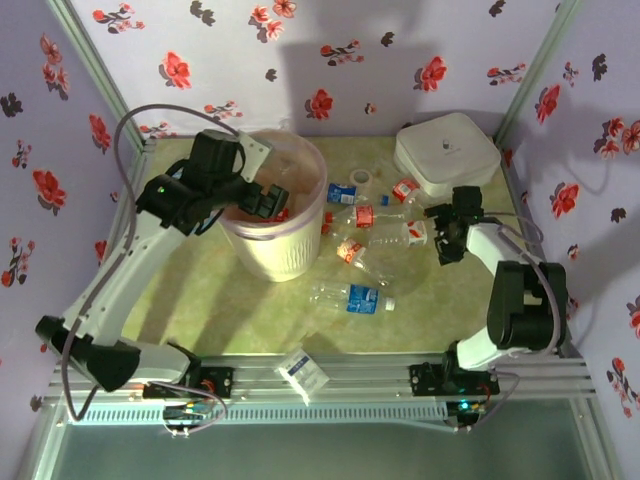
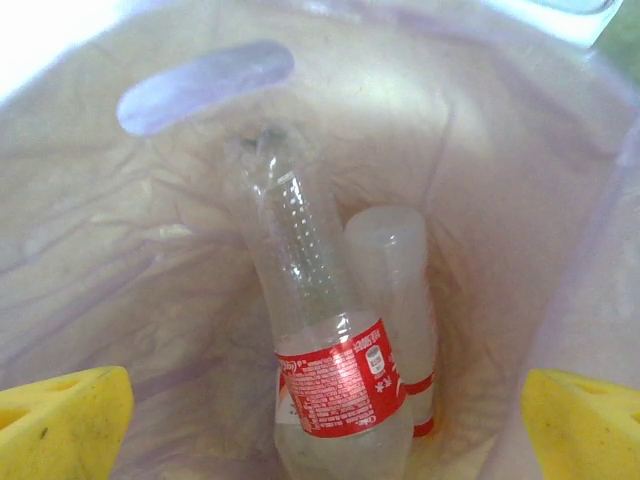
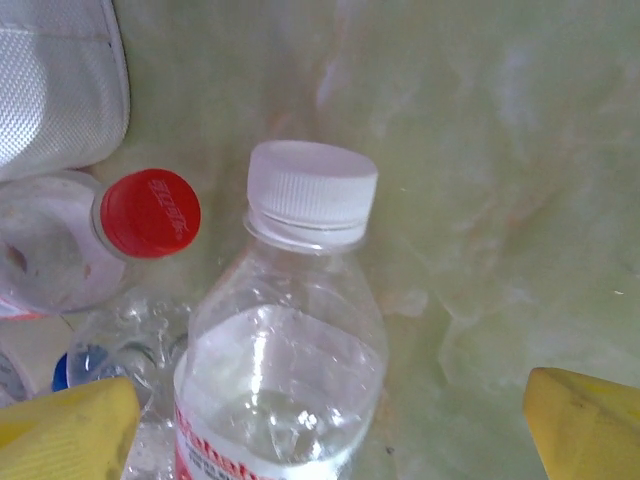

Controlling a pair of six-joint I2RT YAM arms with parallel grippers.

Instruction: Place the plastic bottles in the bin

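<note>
Left claw (image 1: 262,200) hangs over the mouth of the bin (image 1: 290,262), jaws spread wide with nothing between them. Straight below it, deep in the pink bag (image 2: 120,250), two bottles lie side by side. One is a red-label bottle (image 2: 335,375) whose near end is cut off by the frame edge. The other is a cloudy bottle (image 2: 390,270), on the side of one yellow pad (image 2: 585,425) and partly hidden behind the first. Their caps cannot be made out. From above, this claw and its arm cover much of the bin's inside.

Right claw (image 1: 445,237) sits low over the table (image 1: 200,290), equally wide open and empty. Just ahead of it lies a white-cap bottle (image 3: 285,340), cap pointing toward the claw and its red label cut off at the bottom edge. Neither pad appears to touch it. To one side, a red-cap bottle (image 3: 60,260) runs out of frame. A blue cap (image 3: 62,370) peeks from beside a pad, its bottle hard to make out. Beyond those is a corner of the white box (image 3: 50,80).

More bottles (image 1: 365,215) lie scattered between the right claw and the bin, and a blue-label bottle (image 1: 355,298) lies nearer the arm bases. Their clear bodies blend into the table, so a count is uncertain. A small packet (image 1: 303,370) lies well behind both claws.
</note>
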